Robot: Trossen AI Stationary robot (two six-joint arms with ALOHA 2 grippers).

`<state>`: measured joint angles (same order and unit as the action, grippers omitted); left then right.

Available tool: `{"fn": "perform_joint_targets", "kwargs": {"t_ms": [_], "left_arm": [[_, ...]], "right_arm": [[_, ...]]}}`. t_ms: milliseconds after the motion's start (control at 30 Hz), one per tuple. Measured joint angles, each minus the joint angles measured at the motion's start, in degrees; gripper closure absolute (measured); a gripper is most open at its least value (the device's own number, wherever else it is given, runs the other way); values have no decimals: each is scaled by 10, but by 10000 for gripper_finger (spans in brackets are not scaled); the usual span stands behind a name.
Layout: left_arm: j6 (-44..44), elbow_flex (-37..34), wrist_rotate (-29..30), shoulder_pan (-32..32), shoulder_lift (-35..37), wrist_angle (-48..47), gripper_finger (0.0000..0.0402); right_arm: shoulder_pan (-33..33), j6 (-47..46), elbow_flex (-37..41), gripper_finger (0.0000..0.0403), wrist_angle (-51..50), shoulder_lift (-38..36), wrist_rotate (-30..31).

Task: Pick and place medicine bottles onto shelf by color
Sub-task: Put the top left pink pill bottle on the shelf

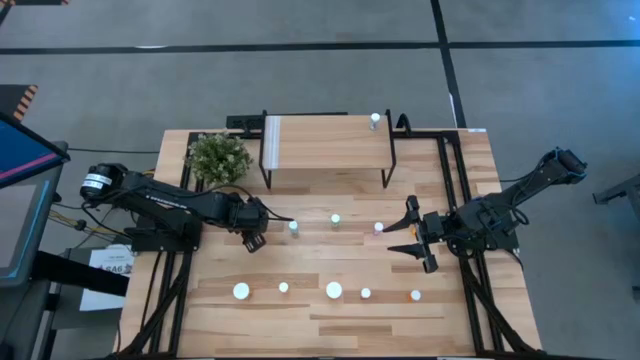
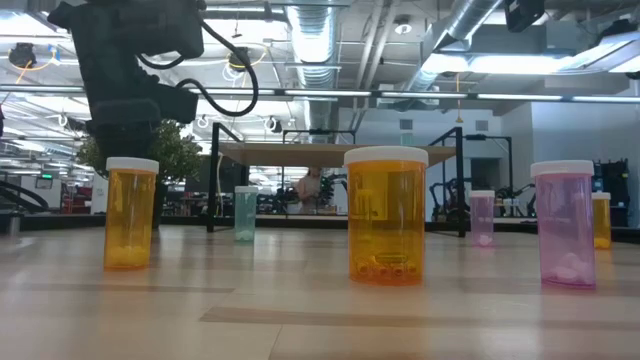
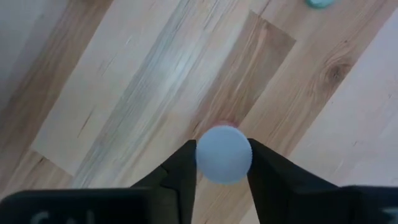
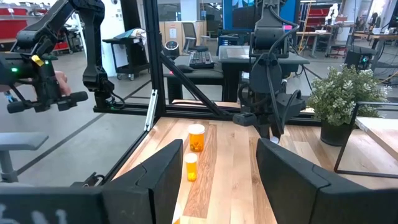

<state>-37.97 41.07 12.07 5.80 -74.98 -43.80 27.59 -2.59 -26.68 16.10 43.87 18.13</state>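
My left gripper (image 1: pixel 255 230) (image 3: pixel 224 163) hangs over the table's left-middle, pointing down, shut on a pink medicine bottle with a white cap (image 3: pixel 224 154). A green bottle (image 1: pixel 293 227), another (image 1: pixel 335 219) and a pink one (image 1: pixel 378 227) stand upright in a middle row. Several more stand along the near side, among them a wide orange one (image 2: pixel 386 215) and a pink one (image 2: pixel 567 225). One bottle (image 1: pixel 375 120) stands on the shelf (image 1: pixel 325 140) at its right end. My right gripper (image 1: pixel 408 232) (image 4: pixel 214 180) is open, just right of the pink middle-row bottle. My left gripper pinches the bottle's white cap (image 3: pixel 217 168) between its two fingers, one on each side, coming from above and pointing down. The cap hides the body except a pink sliver (image 3: pixel 224 125). Whether the bottle stands on the table or is lifted cannot be told.
A potted plant (image 1: pixel 218 155) sits left of the shelf at the far edge. A black metal frame (image 1: pixel 450 160) runs along the table's right side. Bare wood lies between the middle row and the near row of bottles (image 1: pixel 333 290).
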Motion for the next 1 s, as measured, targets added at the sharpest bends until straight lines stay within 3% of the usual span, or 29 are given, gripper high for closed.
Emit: {"fn": "perform_joint_targets", "kwargs": {"t_ms": [233, 433, 567, 700, 1000], "left_arm": [[15, 42, -9, 0, 0, -8, 305], [67, 137, -7, -11, 0, -52, 292], [123, 240, 18, -41, 0, -104, 299], [186, 369, 80, -103, -8, -129, 301], [340, 670, 2, -268, -144, -225, 301]], "right_arm": [[0, 0, 0, 178, 0, 0, 0], [0, 0, 0, 178, 0, 0, 0], [0, 0, 0, 178, 0, 0, 0], [0, 0, 0, 178, 0, 0, 0], [0, 0, 0, 178, 1, 0, 0]]}}
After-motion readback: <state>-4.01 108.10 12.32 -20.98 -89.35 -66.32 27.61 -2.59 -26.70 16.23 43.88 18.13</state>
